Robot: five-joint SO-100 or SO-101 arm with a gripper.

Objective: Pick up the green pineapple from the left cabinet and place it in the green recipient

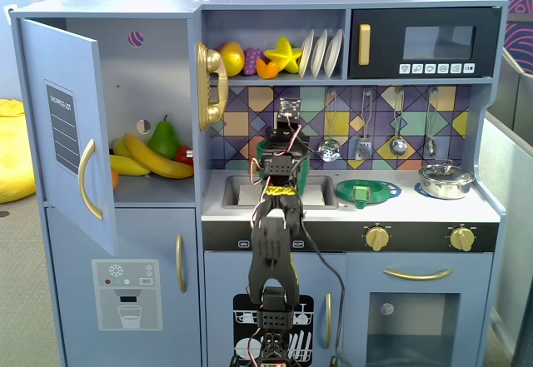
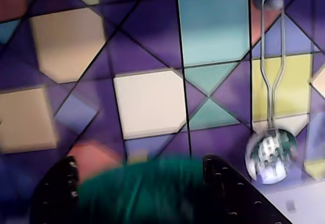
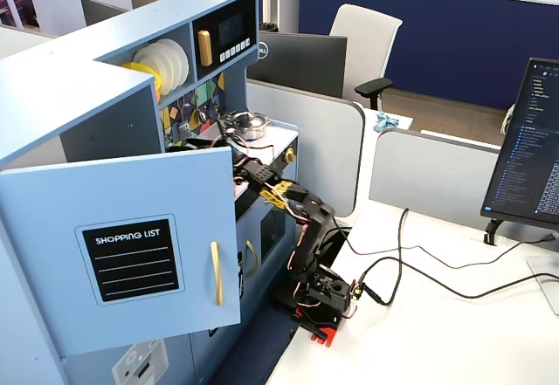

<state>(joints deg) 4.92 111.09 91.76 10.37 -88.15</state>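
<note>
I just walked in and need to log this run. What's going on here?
A small robot arm reaches over the toy kitchen's sink, its hand pointed at the tiled backsplash. The wrist view shows a blurred green object between the fingers; whether it is gripped is unclear. The left cabinet stands open, with a pear and bananas inside.

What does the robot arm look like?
The arm is black and chunky, built from boxy jointed segments. Yellow markings wrap it near the wrist, and red, white and black wires loop along its upper part. Its tool has two black fingers dotted with small holes.
</note>
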